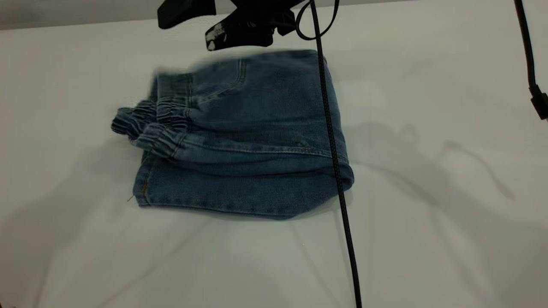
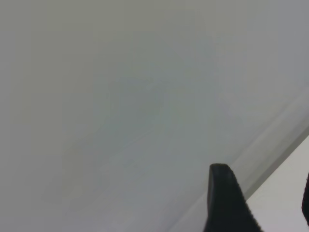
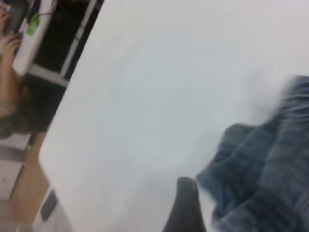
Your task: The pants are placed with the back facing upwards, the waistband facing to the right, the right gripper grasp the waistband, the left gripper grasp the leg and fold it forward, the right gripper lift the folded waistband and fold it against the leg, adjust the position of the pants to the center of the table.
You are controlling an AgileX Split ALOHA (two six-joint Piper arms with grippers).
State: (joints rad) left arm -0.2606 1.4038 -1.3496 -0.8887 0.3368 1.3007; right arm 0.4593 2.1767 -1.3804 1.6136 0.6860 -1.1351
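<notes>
**Folded jeans on the white table, tools mostly out of view**

Much was cut off. A dark tool (image 1: 239, 30) hung over the table's far edge, above the pants (image 1: 239, 141); which arm it belonged to, and whether its fingers were open or closed, could not be told. The left wrist view gave only bare table (image 2: 120, 111), one black fingertip (image 2: 224, 198) and a sliver of a second finger apart from it, so that tool's state could not be told either. In the right wrist view a single dark finger (image 3: 186, 205) sat just beside blurred denim.

The pants were blue denim, folded into a compact block nearer the far edge, elastic waistband (image 1: 150, 122) bunched toward the left edge. A black cable (image 1: 338, 171) crossed them.

The table was plain white. Beyond its edge a person's arm (image 3: 7, 82) showed.
</notes>
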